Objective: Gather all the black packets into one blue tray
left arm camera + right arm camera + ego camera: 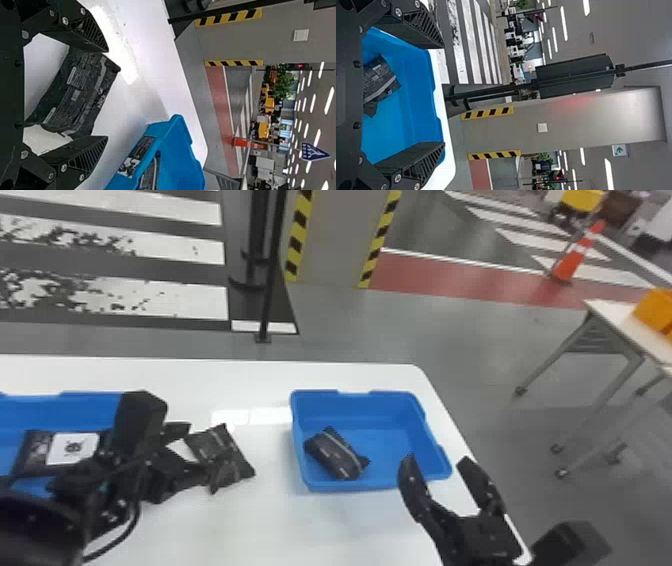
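Note:
My left gripper [192, 455] is over the table between the two trays, part open at a black packet [225, 455] that juts out past its fingers. In the left wrist view, the gripper [106, 94] has the same packet [79, 93] lying across between its pads. Another black packet [336, 455] rests at the left side inside the right blue tray [365, 484]. A black packet with a white label [40, 447] lies in the left blue tray [60, 402]. My right gripper [435, 462] is open beside the right tray's front right corner; in its wrist view the gripper [443, 95] faces the tray [421, 75].
Both trays stand on a white table [250, 530], whose right edge runs close by the right tray. Beyond it are a post [270, 280], a pillar with striped edges [335, 240], an orange cone [575, 257] and another table [612, 312] at the right.

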